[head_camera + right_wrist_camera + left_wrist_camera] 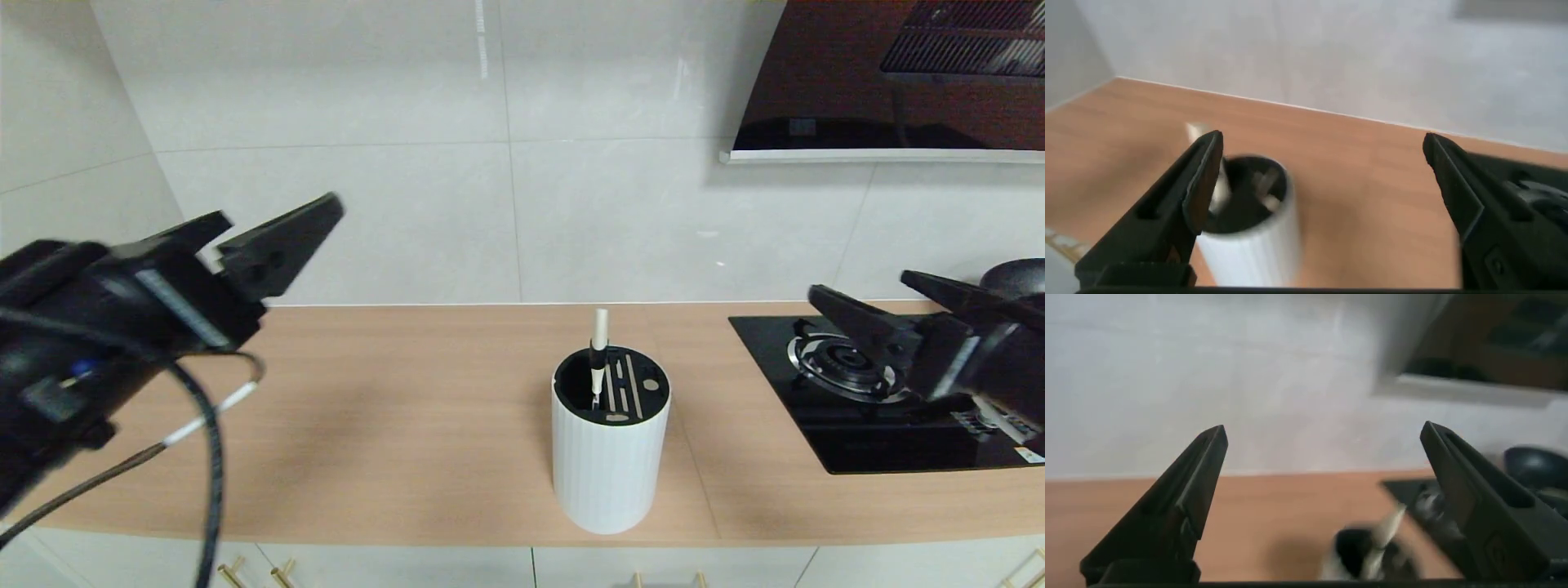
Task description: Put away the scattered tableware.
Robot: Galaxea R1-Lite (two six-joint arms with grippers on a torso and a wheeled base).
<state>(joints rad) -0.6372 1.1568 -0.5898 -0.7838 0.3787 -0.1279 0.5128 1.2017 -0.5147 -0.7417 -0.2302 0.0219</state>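
In the white holder [608, 469], a utensil [600, 331] upright, pale handle up.

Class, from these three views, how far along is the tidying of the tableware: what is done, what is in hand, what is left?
Done: one white-handled utensil stands in the white holder on the counter. In hand: nothing; the left gripper and right gripper hang open and empty above the counter. Left: other slots in the holder stand free; whether more pieces remain cannot be told.

The left pincer [280, 210] and right pincer [859, 283] are matte black, wedge-fingered (cables [214, 457] hang off the left).
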